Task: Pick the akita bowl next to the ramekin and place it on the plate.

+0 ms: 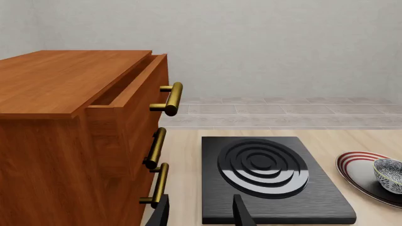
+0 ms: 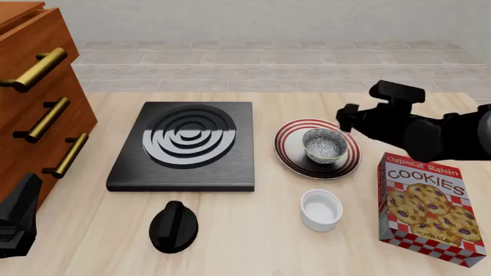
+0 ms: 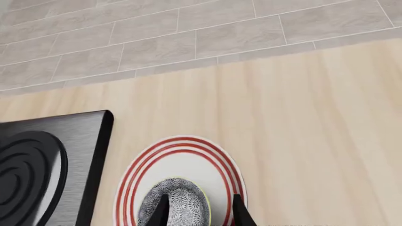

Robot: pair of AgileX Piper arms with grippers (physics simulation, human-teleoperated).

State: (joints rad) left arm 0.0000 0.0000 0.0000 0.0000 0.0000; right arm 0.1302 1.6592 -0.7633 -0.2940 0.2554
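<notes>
The akita bowl (image 2: 323, 145), speckled black and white, stands upright on the red-ringed plate (image 2: 288, 146) in the middle right of the table. The white ramekin (image 2: 321, 210) sits apart, nearer the front edge. My right gripper (image 2: 346, 121) hovers open just behind and to the right of the bowl. In the right wrist view its fingers (image 3: 199, 212) are spread wide over the bowl (image 3: 185, 205) and plate (image 3: 135, 174). My left gripper (image 2: 19, 221) is open and empty at the front left corner (image 1: 201, 214). The left wrist view also catches the bowl (image 1: 388, 173) on the plate (image 1: 351, 162).
A black stove plate (image 2: 184, 146) lies left of the plate, with a black knob-shaped object (image 2: 173, 226) in front of it. A cookies box (image 2: 426, 204) stands at the right front. A wooden cabinet (image 2: 34, 98) with brass handles fills the left; its top drawer (image 1: 135, 89) is slightly open.
</notes>
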